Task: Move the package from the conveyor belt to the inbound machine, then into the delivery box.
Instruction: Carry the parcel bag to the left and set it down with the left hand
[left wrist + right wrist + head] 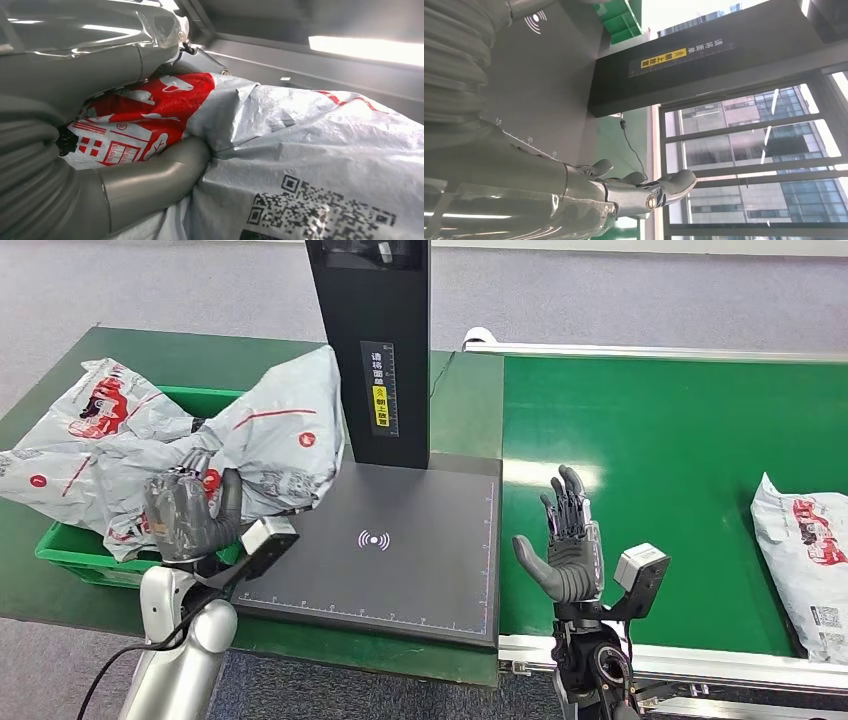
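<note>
The dark grey flat scanning platform of the inbound machine (pixel 400 540), with its white wireless symbol in the middle, is the landmark here. Its tall black upright column (pixel 372 350) (a yellow label and a printed scale run down its front) rises from the platform's far edge.

Just off the platform's left edge, the left hand (pixel 190 512) grips a crinkled grey plastic mailing package with red printing (pixel 275 435). The package is lifted, one corner reaching up beside the column, its lower part hanging over the green plastic delivery box (pixel 70 545) that sits on the dark green table (pixel 60 390) left of the platform. In the left wrist view the thick grey thumb (pixel 155 177) presses against the package's red-printed part (pixel 145 115), with a QR code on the grey film nearby. Another grey and red package (pixel 95 405) already lies in the box, farther from the platform.

To the platform's right, over the near edge of the green conveyor belt (pixel 660 440), the right hand (pixel 565 540) is held upright, fingers spread and holding nothing; the right wrist view shows its fingers (pixel 644 187) extended with nothing between them. A third grey package with red printing (pixel 805 560) lies on the belt, well apart from the platform, toward the belt's right end.
</note>
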Available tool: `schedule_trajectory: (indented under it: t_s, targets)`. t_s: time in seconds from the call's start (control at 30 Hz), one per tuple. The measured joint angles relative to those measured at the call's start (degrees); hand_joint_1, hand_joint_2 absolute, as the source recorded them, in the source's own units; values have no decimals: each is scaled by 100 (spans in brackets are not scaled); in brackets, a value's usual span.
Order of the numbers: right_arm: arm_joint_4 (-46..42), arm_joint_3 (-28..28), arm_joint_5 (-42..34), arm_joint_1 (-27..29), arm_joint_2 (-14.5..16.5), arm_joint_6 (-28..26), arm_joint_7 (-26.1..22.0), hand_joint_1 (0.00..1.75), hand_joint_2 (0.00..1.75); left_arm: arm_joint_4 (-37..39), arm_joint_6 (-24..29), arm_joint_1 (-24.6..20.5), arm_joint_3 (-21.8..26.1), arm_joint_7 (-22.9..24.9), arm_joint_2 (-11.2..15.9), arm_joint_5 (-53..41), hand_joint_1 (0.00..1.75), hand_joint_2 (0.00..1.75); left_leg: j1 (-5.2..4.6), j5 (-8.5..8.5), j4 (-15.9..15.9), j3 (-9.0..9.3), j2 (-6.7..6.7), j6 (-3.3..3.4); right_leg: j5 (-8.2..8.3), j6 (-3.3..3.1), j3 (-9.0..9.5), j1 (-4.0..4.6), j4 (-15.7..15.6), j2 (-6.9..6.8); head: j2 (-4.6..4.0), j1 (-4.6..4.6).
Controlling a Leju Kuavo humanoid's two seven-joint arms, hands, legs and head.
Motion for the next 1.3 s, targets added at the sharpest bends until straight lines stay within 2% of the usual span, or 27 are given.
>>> schedule_trajectory:
  t_s: [0.2,0.33,0.53,0.6,0.63,0.67,0.73,0.77,0.83,0.9,1.0,1.1,1.3]
  targets:
    - [-11,-15,0,94,-1,-36,6,0,175,480,-127,-268,732,336,167,90,173,175,0,0,0,1,6,0,0,0,-2,1,0,2,0,-1]
    - [-30,-31,15,147,-2,-34,24,0,175,1009,-751,-514,1045,972,261,-368,169,175,0,0,0,0,6,0,0,0,-2,0,0,2,0,-1]
    - [-34,-54,81,230,-2,-13,55,0,175,2012,-1252,-904,1331,1511,325,-423,123,175,-1,0,1,0,6,0,0,0,-3,0,0,3,0,1]
    - [-35,-60,110,259,-1,-13,62,0,175,2263,-1395,-1016,1412,1600,331,-312,78,175,0,0,1,0,6,0,0,0,-2,0,0,3,0,-1]
    - [-35,-61,124,269,1,-13,66,0,175,2377,-1485,-1074,1447,1643,335,-273,60,175,0,0,1,0,6,0,0,0,-2,0,0,2,0,0]
    - [-35,-61,136,276,3,-13,71,0,175,2480,-1588,-1129,1473,1689,342,-250,51,175,0,0,0,0,6,0,0,0,-2,0,0,2,0,-1]
    - [-35,-61,162,279,6,-13,82,0,175,2688,-1829,-1241,1512,1793,357,-244,63,175,0,0,0,1,5,0,0,-1,0,0,0,2,0,0]
    - [-34,-61,179,278,7,-14,90,0,175,2798,-1967,-1310,1524,1857,370,-260,64,175,0,0,0,3,2,0,0,-1,3,0,0,0,0,1]
    - [-33,-57,208,276,11,-25,103,0,175,3045,-2175,-1472,1551,1997,412,-306,31,175,0,0,-1,11,-6,0,-1,-2,16,-1,0,-4,0,1]
    - [-33,-53,226,275,24,-40,121,0,175,3303,-2131,-1620,1598,2080,465,-332,1,175,0,0,-2,23,-5,-1,-2,-3,27,-1,0,-3,0,-1]
    - [-34,-52,239,288,39,-54,154,0,175,3613,-1804,-1758,1689,2043,534,-338,0,175,0,0,-2,36,9,-2,0,-5,33,-1,1,3,0,-1]
    - [-37,-52,243,316,38,-69,182,0,175,3730,-1556,-1791,1741,1808,564,-288,0,175,0,1,-2,43,9,-3,0,-6,38,0,1,4,0,-1]
    - [-105,-34,176,361,20,-116,191,0,175,3409,-1070,-1561,1740,1090,522,130,0,175,0,2,-2,39,11,-4,1,-6,33,1,2,5,0,0]
